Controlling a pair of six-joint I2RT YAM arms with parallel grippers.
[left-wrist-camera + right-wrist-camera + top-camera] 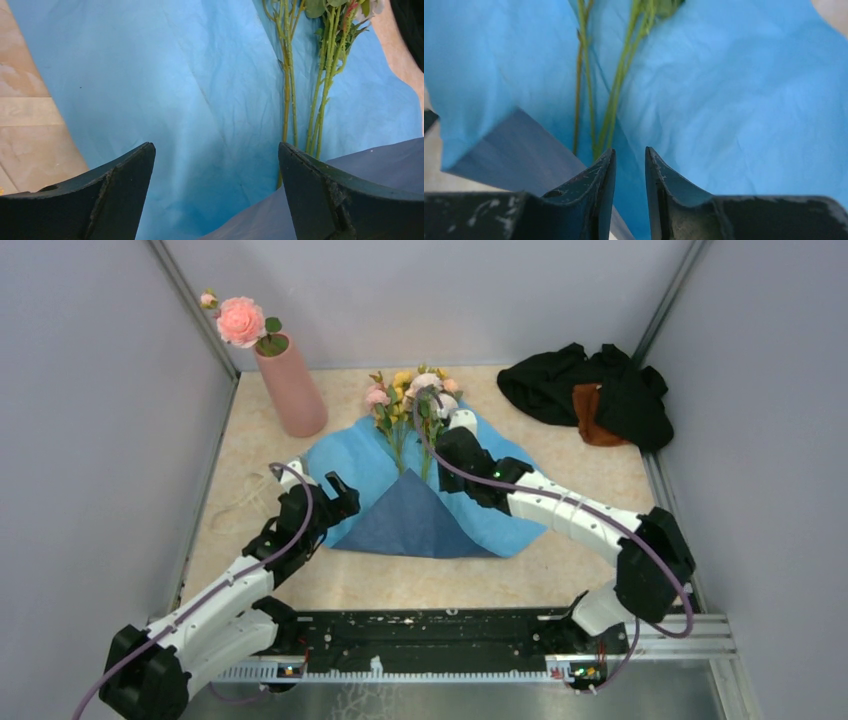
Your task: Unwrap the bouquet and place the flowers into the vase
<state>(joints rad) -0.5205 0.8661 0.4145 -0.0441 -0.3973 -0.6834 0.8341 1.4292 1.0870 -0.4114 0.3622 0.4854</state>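
paper: blue wrapping paper [350, 455] lies spread flat on the table [450, 575], with one corner folded up as a darker flap [415, 525] at the near edge. Unwrap looks basically done.
flowers: small roses [405, 395] in pink, yellow and white lie mid-sheet. Heads are at the far edge and the stems [287, 100] run toward the flap tip. Can't tell whether the stem ends sit under the flap.
vase: salmon-pink vase [292, 390] stands upright at far left, just beside the sheet's far-left corner. It holds a large pink rose [241, 320], so the opening is partly taken.
left gripper: left gripper [215, 145] is low over the sheet's left half, jaws spread wide with nothing between them. Probably placed to pin the paper or stay out of the way.
right gripper: right gripper [629, 152] is by the lower stems, jaws a narrow gap apart, only paper showing through and no stem held.
next: probably line up on the stems and clamp them as a bunch.
risk: stems are thin and splayed, so a pinch could miss some or catch the paper.
clutter: black and brown cloth heap [590, 390] at far right, well apart.
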